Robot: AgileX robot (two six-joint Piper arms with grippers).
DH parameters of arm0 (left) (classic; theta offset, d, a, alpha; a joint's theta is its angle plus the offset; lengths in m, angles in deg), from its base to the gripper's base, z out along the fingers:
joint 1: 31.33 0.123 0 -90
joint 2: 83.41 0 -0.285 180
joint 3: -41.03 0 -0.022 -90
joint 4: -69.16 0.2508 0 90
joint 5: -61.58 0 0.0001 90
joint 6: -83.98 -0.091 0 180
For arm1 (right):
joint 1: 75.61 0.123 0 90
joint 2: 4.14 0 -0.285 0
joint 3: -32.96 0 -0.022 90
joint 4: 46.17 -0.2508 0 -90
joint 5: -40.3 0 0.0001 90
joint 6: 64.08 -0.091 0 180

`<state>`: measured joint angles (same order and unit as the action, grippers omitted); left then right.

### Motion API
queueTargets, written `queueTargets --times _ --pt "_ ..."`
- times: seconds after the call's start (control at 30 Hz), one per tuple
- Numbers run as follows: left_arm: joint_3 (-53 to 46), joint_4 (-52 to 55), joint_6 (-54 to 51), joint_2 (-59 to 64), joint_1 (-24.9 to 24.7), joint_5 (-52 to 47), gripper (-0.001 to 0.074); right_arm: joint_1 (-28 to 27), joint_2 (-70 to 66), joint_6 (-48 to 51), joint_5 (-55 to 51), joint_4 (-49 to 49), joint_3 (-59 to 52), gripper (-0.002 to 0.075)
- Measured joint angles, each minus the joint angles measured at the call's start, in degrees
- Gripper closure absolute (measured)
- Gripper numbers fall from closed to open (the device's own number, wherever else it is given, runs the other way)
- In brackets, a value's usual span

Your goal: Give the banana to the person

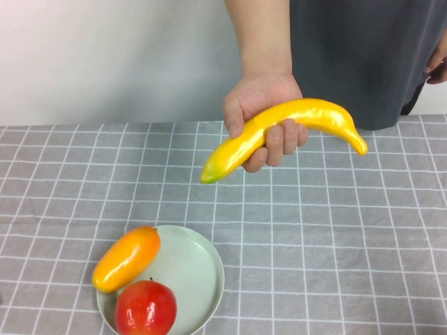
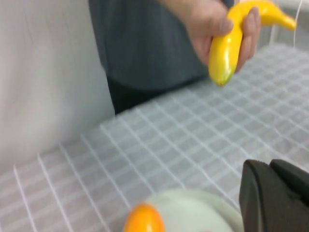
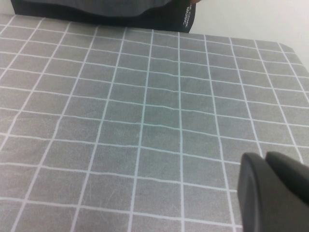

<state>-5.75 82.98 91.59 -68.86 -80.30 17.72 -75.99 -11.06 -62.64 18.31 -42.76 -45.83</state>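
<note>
The person (image 1: 363, 49) stands behind the table and holds the long yellow banana (image 1: 279, 132) in one hand (image 1: 262, 105), above the table's far side. Its greenish tip points down toward the table. The banana also shows in the left wrist view (image 2: 229, 43), gripped by the same hand. My left gripper (image 2: 268, 166) is shut and empty, high above the table, well short of the banana. My right gripper (image 3: 265, 155) is shut and empty above bare cloth. Neither gripper shows in the high view.
A pale green plate (image 1: 199, 262) at the near left holds a plump orange-yellow fruit (image 1: 127, 258) and a red apple (image 1: 145, 308). A grey checked cloth (image 1: 335, 244) covers the table. The person's dark top shows at the far edge in the right wrist view (image 3: 96, 12).
</note>
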Motion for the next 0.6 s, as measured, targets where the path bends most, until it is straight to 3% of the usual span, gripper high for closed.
queueTargets --times 0.17,0.33,0.43,0.6 --pt "-15.5 -1.3 -2.5 -6.2 8.1 18.6 0.0738 0.0 0.0 0.0 0.0 0.0 0.0 0.0736" --pt "-25.9 -10.9 -8.4 -7.3 22.6 33.1 0.0738 0.0 0.0 0.0 0.0 0.0 0.0 0.0736" --pt "-29.1 -14.4 -9.3 -7.3 29.8 37.3 0.0738 0.0 0.0 0.0 0.0 0.0 0.0 0.0736" --pt "-31.8 -15.9 -8.3 -7.3 33.9 37.4 0.0738 0.0 0.0 0.0 0.0 0.0 0.0 0.0736"
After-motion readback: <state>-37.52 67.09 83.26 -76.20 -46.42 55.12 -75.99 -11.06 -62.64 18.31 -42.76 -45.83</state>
